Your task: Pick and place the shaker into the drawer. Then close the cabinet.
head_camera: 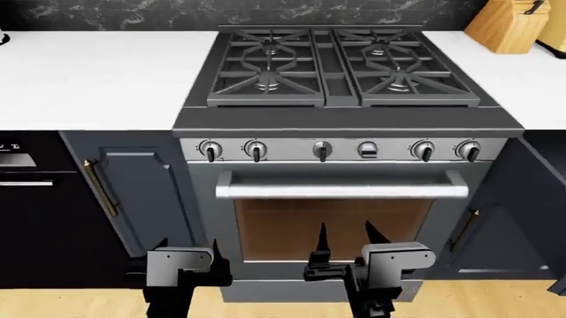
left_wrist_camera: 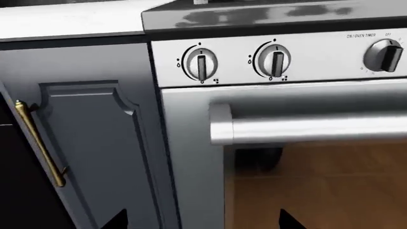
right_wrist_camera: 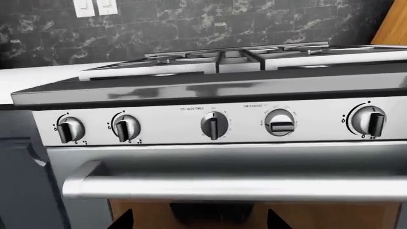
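The shaker and the drawer are both out of view in all three views. Low in front of the stove's oven door (head_camera: 332, 225), my left gripper (head_camera: 187, 248) and right gripper (head_camera: 348, 238) hang side by side. Each one is open with nothing between its fingers. In the left wrist view the left gripper (left_wrist_camera: 203, 220) faces the seam between a dark panelled cabinet door (left_wrist_camera: 89, 143) and the oven. The right gripper (right_wrist_camera: 198, 220) faces the oven handle (right_wrist_camera: 241, 186) and the control knobs (right_wrist_camera: 214, 125).
A gas stove (head_camera: 340, 73) sits between white countertops (head_camera: 89, 73). Narrow dark cabinet doors with brass handles stand at its left (head_camera: 132, 192) and right (head_camera: 500, 225). A black appliance front (head_camera: 36, 212) is at far left, a wooden knife block (head_camera: 506, 25) at back right.
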You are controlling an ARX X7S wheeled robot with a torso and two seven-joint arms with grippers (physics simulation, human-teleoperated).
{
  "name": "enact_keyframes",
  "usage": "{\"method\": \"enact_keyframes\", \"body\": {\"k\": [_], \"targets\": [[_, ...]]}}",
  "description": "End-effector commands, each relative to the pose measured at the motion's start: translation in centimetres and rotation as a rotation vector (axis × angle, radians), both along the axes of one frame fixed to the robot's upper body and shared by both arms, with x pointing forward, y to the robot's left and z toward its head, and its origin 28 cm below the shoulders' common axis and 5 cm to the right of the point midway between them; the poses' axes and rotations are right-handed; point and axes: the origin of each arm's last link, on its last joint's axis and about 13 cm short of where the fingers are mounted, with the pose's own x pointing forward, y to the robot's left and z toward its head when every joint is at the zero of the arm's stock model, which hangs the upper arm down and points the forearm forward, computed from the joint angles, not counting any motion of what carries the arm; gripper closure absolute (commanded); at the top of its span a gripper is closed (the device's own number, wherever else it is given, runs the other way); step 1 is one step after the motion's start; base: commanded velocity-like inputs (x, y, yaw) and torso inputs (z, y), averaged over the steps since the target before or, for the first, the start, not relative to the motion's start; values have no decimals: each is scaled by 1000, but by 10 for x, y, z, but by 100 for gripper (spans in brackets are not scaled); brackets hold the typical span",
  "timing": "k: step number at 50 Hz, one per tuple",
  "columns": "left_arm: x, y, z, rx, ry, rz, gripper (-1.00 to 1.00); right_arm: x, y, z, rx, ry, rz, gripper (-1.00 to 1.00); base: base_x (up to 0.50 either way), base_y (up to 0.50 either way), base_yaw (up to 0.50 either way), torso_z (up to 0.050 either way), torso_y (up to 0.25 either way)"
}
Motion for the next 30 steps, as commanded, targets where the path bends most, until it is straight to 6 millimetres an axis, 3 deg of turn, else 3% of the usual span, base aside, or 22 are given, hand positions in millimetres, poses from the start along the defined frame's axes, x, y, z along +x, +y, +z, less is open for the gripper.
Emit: {"method": "enact_keyframes", "body": {"k": [1,30], "targets": [[3,2,-1,-13,5,-1,-100,2,0,0,9,-14,-13,-100,-69,500,0,0,0],[2,1,-2,-3,16,10,-100,1,-1,1,34,-18,-3,-100,-55,500,0,0,0]]}}
